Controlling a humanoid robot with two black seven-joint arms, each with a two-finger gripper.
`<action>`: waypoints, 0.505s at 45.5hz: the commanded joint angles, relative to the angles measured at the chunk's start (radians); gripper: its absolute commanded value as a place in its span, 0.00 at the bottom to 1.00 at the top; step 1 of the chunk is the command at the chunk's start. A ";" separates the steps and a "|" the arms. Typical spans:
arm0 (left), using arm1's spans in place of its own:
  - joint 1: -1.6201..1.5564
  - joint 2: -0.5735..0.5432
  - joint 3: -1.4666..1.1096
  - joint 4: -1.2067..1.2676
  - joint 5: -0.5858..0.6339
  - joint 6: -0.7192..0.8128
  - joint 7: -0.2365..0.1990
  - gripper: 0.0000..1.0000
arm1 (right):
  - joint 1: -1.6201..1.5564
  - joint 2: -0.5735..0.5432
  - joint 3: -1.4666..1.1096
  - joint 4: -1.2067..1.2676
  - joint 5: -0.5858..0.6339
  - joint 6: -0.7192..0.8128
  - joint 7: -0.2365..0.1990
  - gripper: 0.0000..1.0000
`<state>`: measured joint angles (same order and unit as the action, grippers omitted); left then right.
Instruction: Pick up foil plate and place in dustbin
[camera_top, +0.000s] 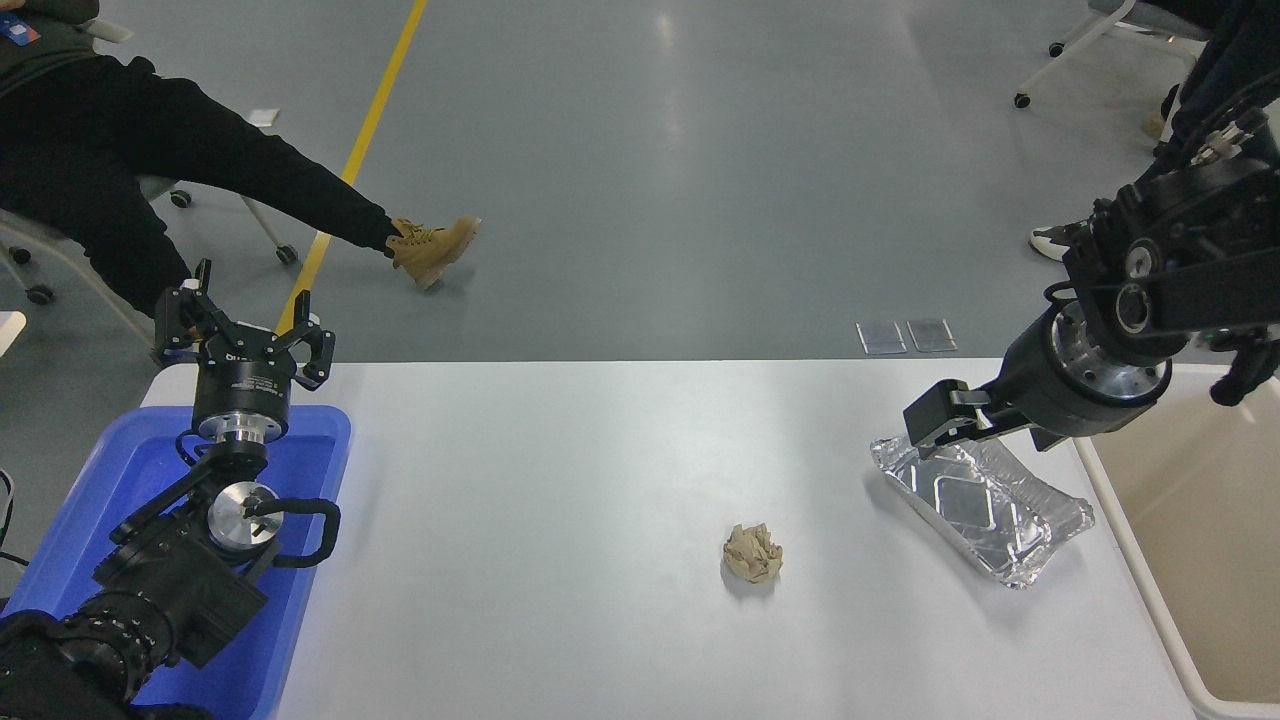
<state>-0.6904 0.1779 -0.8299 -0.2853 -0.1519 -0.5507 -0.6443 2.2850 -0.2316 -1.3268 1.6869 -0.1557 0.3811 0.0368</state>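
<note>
- Head view: the foil plate (985, 510) sits flat on the white tabletop (560, 480), open side up, just left of the dustbin (1190, 560). There's a narrow strip of tabletop between them, so they're not touching.
- Its long axis runs diagonally: the far-left corner points up-left, away from the dustbin, and the near-right end angles down toward the dustbin's white rim. The embossed base and crinkled sides show clearly.
- The right arm comes in from the right edge, above the dustbin, and reaches left and down. Its wrist is tilted so the right end effector (935, 415) points left over the plate's far-left corner.
- That end effector overlaps the plate's far rim in the image. From this angle the fingers overlap each other, but they're spread. I honestly can't tell if they're actually on the rim.
- The left arm is parked far left of the dustbin, over the blue tray (320, 440) at the tabletop's left end. It points away from the camera, with the left end effector (245, 325) raised and its fingers spread wide, gripping nothing.
- A crumpled paper ball (752, 553) lies on the tabletop left of the plate and well apart from it.
- A seated person's leg (200, 160) stretches across the floor beyond the tabletop.
</note>
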 joint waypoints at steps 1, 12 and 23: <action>0.000 0.000 0.000 0.000 0.002 0.000 -0.002 0.99 | -0.001 0.002 0.000 0.002 -0.001 -0.002 0.000 1.00; 0.000 0.000 -0.003 0.000 0.000 0.000 0.000 0.99 | -0.002 0.000 0.003 0.001 -0.002 -0.002 0.000 1.00; 0.000 0.000 -0.002 0.000 0.000 0.000 0.000 0.99 | -0.013 0.002 0.008 -0.004 -0.002 -0.005 0.000 1.00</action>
<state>-0.6904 0.1775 -0.8330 -0.2853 -0.1515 -0.5507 -0.6448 2.2815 -0.2312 -1.3223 1.6876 -0.1573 0.3782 0.0368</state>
